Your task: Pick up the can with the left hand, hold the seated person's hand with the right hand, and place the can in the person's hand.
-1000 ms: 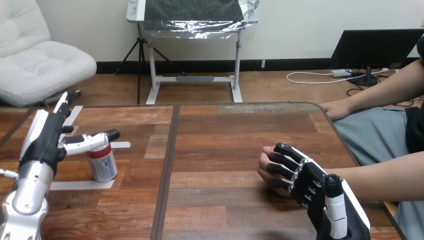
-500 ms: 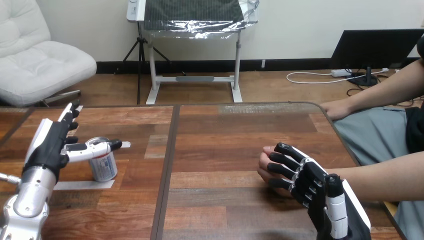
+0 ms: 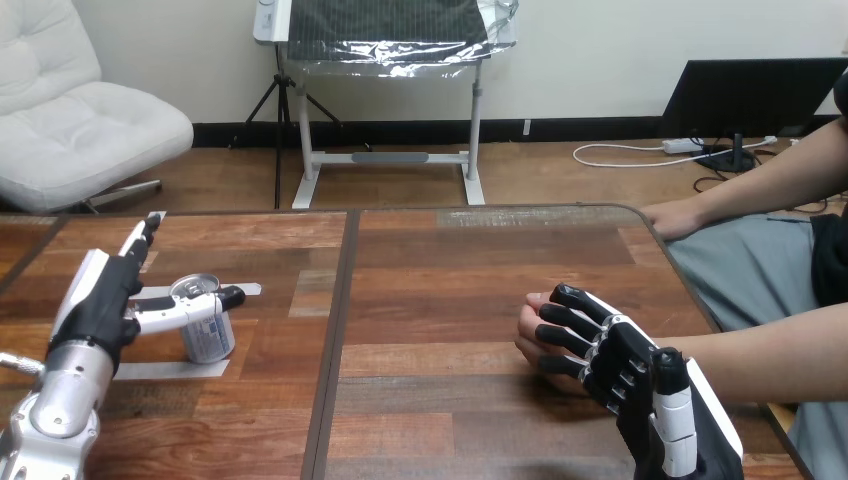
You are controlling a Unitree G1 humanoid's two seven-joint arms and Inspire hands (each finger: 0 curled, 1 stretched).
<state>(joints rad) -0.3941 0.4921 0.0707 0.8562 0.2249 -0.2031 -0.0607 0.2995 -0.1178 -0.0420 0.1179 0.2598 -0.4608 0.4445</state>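
The left hand (image 3: pixel 98 305) had dropped lower beside the can (image 3: pixel 208 335) — its thumb (image 3: pixel 185 308), which a second earlier lay over the can's top, now crossed the can's front just below the rim, and the top showed above it. Its fingers stayed straight, pointing away past the can's left side, not wrapped round it. The can stood upright on the table (image 3: pixel 440 300), not yet lifted. This looked like the hand settling to grasping height, with the closing yet to come. Well to the right of the can, the right hand (image 3: pixel 625 365) had not moved — its fingers hovered, open and only slightly bent, above the person's hand (image 3: pixel 528 330), which rested on the table.
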